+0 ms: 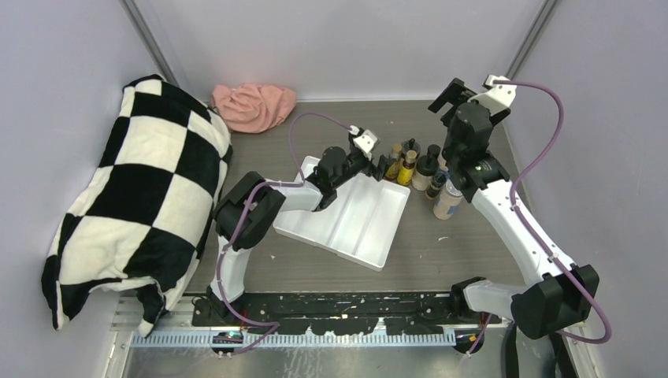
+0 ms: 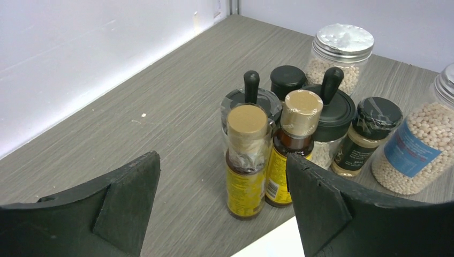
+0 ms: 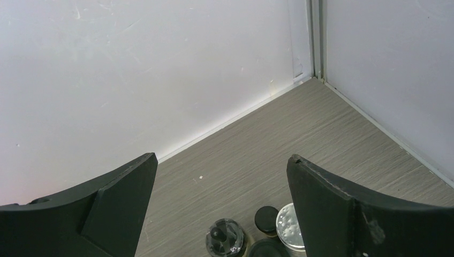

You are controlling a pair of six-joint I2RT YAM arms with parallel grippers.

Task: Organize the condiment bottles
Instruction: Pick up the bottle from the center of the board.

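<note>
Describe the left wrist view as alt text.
Open left gripper faces a cluster of condiment bottles on a table: two yellow bottles in front, black-lidded jars behind, silver-lidded jars of pale beads at back and right.

Legible text: none. Small print is carried on the yellow labels of the left slim bottle (image 2: 245, 187) and the right slim bottle (image 2: 277, 179), on the dark label of the black-lidded jar (image 2: 360, 152) (at 3 o'clock of them) and on the blue-labelled shaker (image 2: 413, 155). None of it can be read.
</note>
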